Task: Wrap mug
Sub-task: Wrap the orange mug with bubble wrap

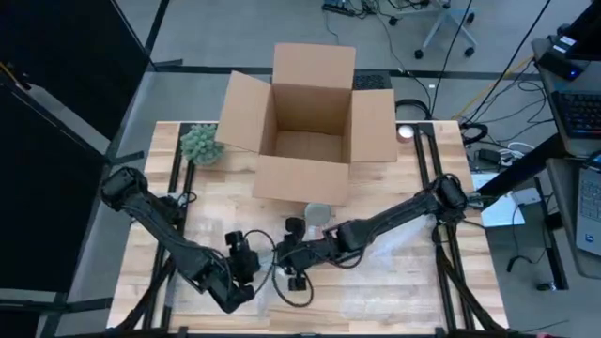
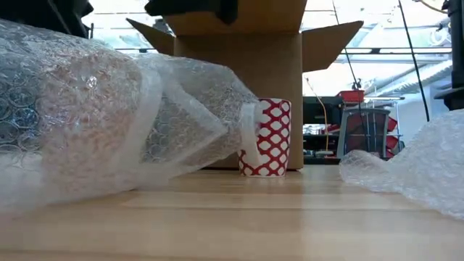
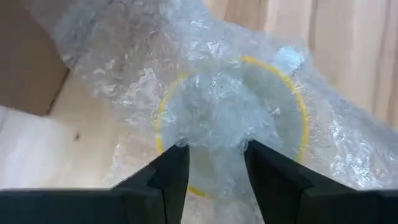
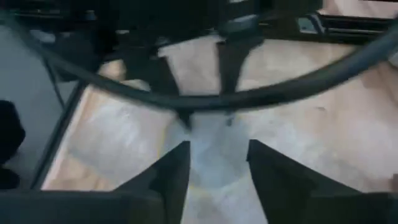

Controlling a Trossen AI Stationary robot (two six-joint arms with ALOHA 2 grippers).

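A red-and-white patterned mug point(image 2: 267, 138) stands upright on the wooden table point(image 2: 239, 217), before the cardboard box point(image 2: 239, 72). Bubble wrap point(image 2: 109, 116) bulges near left, touching it; more wrap point(image 2: 413, 170) lies right.

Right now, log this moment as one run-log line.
left gripper: open, over clear bubble wrap | right gripper: open, near left | red-and-white patterned mug: upright, unwrapped, before brown cardboard box

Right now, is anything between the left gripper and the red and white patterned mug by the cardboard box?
Yes. In the high view the right gripper sits between the left gripper and the red and white patterned mug, and crumpled clear bubble wrap lies against the mug's side.
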